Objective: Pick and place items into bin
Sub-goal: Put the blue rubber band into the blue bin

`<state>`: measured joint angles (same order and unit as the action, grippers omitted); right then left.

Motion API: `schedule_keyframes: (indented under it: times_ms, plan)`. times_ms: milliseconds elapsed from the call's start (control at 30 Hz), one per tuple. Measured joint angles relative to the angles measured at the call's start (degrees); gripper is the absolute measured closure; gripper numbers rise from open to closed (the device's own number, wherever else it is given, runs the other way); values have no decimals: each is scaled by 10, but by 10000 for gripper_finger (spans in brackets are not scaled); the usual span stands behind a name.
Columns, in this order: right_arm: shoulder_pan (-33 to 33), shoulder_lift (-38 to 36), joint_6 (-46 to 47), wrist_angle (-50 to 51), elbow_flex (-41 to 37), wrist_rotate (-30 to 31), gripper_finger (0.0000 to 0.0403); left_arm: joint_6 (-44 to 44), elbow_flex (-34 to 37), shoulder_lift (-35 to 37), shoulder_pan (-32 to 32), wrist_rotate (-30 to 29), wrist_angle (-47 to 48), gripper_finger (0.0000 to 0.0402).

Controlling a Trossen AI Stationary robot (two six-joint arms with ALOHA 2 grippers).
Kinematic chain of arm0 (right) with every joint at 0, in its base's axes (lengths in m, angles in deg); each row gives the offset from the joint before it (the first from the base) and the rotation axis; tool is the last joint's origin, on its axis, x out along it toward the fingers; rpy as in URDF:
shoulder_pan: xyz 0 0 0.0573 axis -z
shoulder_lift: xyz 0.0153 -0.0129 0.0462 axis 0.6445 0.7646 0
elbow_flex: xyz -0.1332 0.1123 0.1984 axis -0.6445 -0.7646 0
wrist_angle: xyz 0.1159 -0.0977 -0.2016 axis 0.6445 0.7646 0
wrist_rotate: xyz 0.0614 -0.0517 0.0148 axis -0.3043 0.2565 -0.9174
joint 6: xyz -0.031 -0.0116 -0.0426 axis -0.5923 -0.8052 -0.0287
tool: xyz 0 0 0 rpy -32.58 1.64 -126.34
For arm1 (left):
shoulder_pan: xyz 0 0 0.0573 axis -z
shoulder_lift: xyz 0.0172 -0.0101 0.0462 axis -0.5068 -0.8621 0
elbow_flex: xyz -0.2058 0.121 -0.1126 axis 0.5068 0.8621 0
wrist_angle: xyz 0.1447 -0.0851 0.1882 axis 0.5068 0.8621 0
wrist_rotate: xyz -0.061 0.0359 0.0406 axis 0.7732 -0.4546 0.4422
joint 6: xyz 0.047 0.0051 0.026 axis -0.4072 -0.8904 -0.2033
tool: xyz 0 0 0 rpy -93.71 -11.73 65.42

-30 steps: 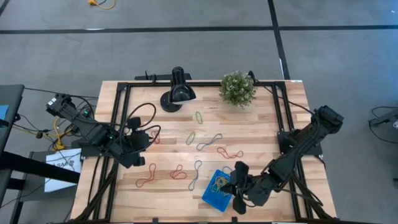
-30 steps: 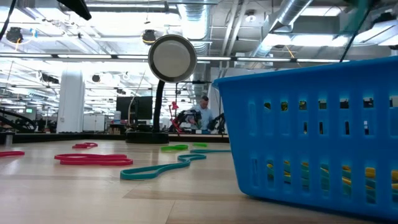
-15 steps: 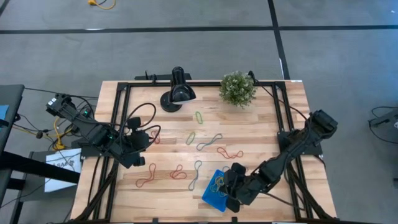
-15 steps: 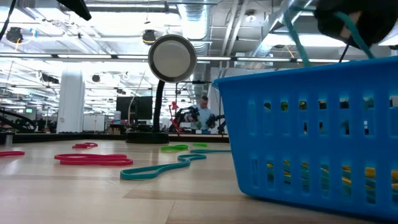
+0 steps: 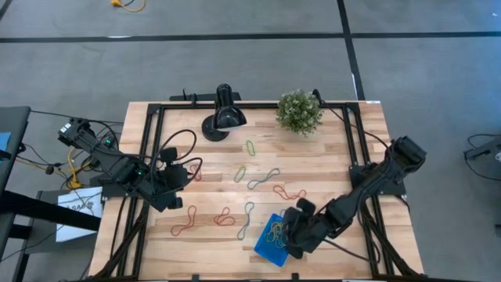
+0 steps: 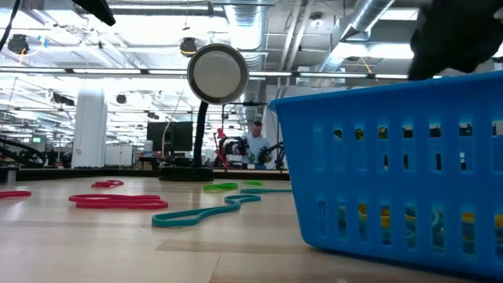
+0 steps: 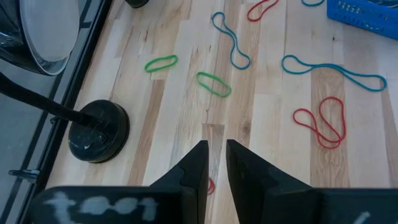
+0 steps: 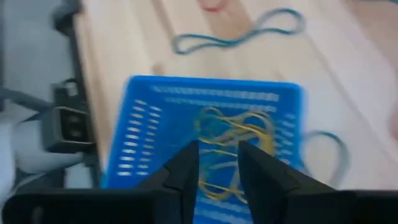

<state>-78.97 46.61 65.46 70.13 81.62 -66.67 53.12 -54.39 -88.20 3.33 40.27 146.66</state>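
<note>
Rubber bands (image 5: 275, 230) lie tangled in the blue bin (image 5: 266, 248), lower centre. The right gripper (image 5: 293, 235) hovers above, fingers narrowly parted, apparently empty; a loop snagging them could lift out.

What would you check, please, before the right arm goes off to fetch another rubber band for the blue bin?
1. Right gripper empty: ok, fingers apart, nothing between them.
2. Last band landed in the blue bin: ok, yellow and teal loops lie inside.
3. Bin flat on the table: ok in the low view.
4. Bands left to fetch: ok, a teal loop lies nearest the bin, others lie mid-table.
5. Left gripper out of the way: ok, it hangs over the table's left side.
6. A teal loop beside the bin's wall, touching it or not: cannot tell.
</note>
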Motion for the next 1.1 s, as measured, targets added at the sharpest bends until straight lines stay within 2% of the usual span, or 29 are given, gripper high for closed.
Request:
schedule_keyframes:
  times_ms: [200, 267, 367, 500, 700, 1000, 1100]
  plan:
    - [13, -10, 92, 212, 0, -23, 290, 0, 0, 0, 0, 0, -1, 356]
    - [8, -10, 97, 273, -1, -26, 291, 0, 0, 0, 0, 0, -1, 356]
    - [-3, -3, 64, 312, -1, -28, 291, 0, 0, 0, 0, 0, -1, 356]
    - [-17, -4, 10, 307, -1, -29, 290, 0, 0, 0, 0, 0, -2, 356]
    - [-20, -4, 7, 251, -27, -74, 290, 0, 0, 0, 0, 0, -5, 356]
    - [-19, -4, -13, 235, -79, -79, 290, 0, 0, 0, 0, 0, -5, 356]
    - [-18, -4, -31, 185, -95, -87, 290, 0, 0, 0, 0, 0, -6, 356]
